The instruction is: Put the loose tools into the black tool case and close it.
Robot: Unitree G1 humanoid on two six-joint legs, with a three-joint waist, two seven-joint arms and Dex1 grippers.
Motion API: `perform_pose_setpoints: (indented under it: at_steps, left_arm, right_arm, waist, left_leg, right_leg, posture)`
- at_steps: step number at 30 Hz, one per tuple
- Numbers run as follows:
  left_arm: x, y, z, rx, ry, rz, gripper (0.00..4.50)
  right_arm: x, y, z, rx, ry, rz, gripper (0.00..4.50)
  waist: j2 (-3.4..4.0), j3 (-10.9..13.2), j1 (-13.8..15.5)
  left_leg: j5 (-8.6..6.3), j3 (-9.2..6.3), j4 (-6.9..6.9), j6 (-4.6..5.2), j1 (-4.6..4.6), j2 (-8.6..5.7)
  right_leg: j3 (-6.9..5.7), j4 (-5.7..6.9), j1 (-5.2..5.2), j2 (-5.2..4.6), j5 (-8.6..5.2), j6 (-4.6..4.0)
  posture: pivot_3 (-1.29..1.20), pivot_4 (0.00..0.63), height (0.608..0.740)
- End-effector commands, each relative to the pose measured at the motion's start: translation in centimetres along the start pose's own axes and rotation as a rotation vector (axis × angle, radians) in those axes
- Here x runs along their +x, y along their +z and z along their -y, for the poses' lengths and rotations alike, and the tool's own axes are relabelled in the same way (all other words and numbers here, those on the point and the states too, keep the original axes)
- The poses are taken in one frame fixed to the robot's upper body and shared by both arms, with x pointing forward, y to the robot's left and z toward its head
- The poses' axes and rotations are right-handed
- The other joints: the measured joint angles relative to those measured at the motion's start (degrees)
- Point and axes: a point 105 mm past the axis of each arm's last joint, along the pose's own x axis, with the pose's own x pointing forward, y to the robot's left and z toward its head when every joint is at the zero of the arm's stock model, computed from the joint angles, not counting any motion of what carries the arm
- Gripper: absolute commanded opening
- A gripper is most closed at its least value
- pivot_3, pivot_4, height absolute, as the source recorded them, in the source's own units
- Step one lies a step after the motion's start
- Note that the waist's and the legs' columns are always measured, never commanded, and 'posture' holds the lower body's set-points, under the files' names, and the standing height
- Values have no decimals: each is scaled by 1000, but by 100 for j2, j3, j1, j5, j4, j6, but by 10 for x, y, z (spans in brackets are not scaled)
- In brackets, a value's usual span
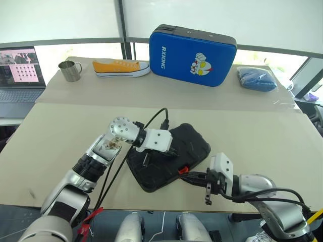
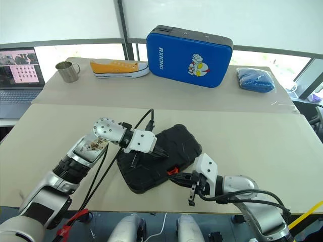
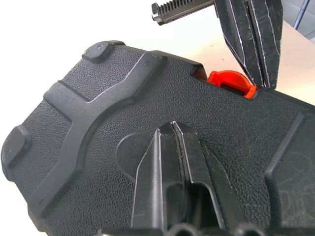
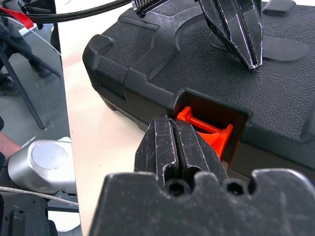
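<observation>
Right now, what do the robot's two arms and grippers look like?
Both arms are silver-grey metal with black joint bands and white wrist housings. The left arm has a perforated silver wrist dome, a black cable looping over it and a red tag lower down. Each gripper, left gripper and right gripper, has two black, tapered, scuffed fingers; a toothed black rack shows beside them.

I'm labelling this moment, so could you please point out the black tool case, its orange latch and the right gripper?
black tool case [image 1: 186,141]: left eye view, on its textured closed lid.
orange latch [image 4: 209,132]: right wrist view, on the latch's front face.
right gripper [image 4: 173,142]: right wrist view, between its closed fingertips.
</observation>
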Motion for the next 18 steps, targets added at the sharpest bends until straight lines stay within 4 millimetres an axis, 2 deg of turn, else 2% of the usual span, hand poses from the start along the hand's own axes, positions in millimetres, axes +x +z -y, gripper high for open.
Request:
perform_pose_setpoints:
  at_steps: [1, 4, 7, 11, 13, 14, 18]
  left_arm:
    - [-30, -19, 2, -215, 75, -20, 534]
    - [-77, -25, 9, -371, 142, -20, 1407]
    - [-124, -30, 24, -481, 205, -59, 2453]
    - [-191, -26, 57, -678, 264, -123, 3895]
    - [-211, -21, 71, -737, 283, -153, 4475]
    - [-219, -21, 76, -754, 310, -166, 4500]
    - [-230, -23, 80, -732, 390, -180, 4500]
  right_arm:
    - [-37, 23, 1, -37, 3, 2, 0]
    - [-72, 36, 0, -8, 48, -42, 739]
    - [-102, 45, 4, -10, 52, -115, 1780]
    - [-142, 61, 10, 40, 44, -180, 3155]
    - [-154, 67, 16, 60, 22, -173, 3738]
    - [-157, 68, 19, 59, 11, -171, 4069]
    - [-155, 66, 25, 44, 5, -171, 4069]
  waist:
    - [4, 3, -4]
    - [14, 10, -73]
    - [17, 17, -128]
    - [2, 31, -97]
    - [-2, 37, -70]
    - [-5, 37, -46]
    - [4, 41, 45]
  left_leg:
    - [0, 0, 0, 0, -3, -1]
    - [-1, -4, -5, 1, -3, 8]
    - [-2, -7, -28, 2, 14, 16]
    - [-1, -4, -50, 2, 11, 16]
    - [-1, -3, -52, 1, 8, 17]
    - [-1, 0, -57, 1, 5, 15]
    - [-2, 5, -62, 0, 10, 10]
  right_leg:
    - [0, 0, -3, -2, 0, 1]
    - [0, 1, -8, 2, -1, 0]
    - [2, 1, -5, 9, -5, -10]
    - [0, -9, -16, 2, -11, -15]
    - [-5, -16, -19, -8, -11, -13]
    - [-4, -22, -20, -14, -13, -10]
    - [-6, -33, -13, -32, -18, -1]
  posture:
    - [0, 150, 739]
    - [0, 150, 739]
    - [0, 150, 739]
    - [0, 150, 739]
    - [0, 150, 739]
    - [0, 150, 739]
    - [0, 150, 739]
